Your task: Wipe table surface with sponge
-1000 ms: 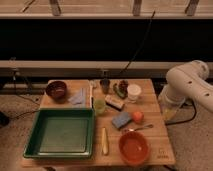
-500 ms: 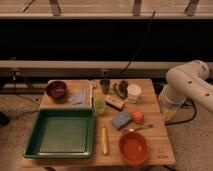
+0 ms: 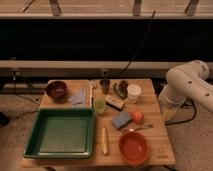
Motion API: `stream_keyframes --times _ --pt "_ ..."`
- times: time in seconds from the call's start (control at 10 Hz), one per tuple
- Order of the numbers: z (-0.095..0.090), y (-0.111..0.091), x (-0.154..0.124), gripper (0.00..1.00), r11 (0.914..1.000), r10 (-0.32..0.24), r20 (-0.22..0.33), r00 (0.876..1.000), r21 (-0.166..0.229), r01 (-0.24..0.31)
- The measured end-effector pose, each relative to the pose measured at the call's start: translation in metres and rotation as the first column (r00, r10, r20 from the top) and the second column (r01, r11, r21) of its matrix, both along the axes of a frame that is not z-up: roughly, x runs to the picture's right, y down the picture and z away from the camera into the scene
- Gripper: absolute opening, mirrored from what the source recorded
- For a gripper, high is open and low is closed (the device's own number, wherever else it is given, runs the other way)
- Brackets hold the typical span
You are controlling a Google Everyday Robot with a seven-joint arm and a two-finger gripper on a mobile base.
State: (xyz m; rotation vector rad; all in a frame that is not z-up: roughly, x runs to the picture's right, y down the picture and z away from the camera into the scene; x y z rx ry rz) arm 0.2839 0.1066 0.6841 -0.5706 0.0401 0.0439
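Note:
A blue sponge (image 3: 121,119) lies flat on the wooden table (image 3: 155,125), right of centre, next to an orange fruit (image 3: 137,116). My white arm (image 3: 190,87) is folded beside the table's right edge. My gripper (image 3: 169,111) hangs at the arm's lower end, off the table's right side, well to the right of the sponge and not touching it. Nothing shows in it.
A green tray (image 3: 62,132) fills the front left. A red bowl (image 3: 134,147), a spoon (image 3: 137,129) and a yellow stick (image 3: 104,140) lie in front. A brown bowl (image 3: 56,90), blue cloth (image 3: 78,97), green cup (image 3: 99,105), tan block (image 3: 114,102) and white cup (image 3: 134,92) stand behind.

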Motion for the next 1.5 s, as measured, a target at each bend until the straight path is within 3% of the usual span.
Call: stream_keyframes --times 1.2,1.5 --pt "0.0 -0.001 0.0 0.65 1.0 0.002 0.001 1.0 0.002 -0.002" --pt "0.017 0.0 -0.015 0.65 0.9999 -0.011 0.058 0.998 0.009 0.01"
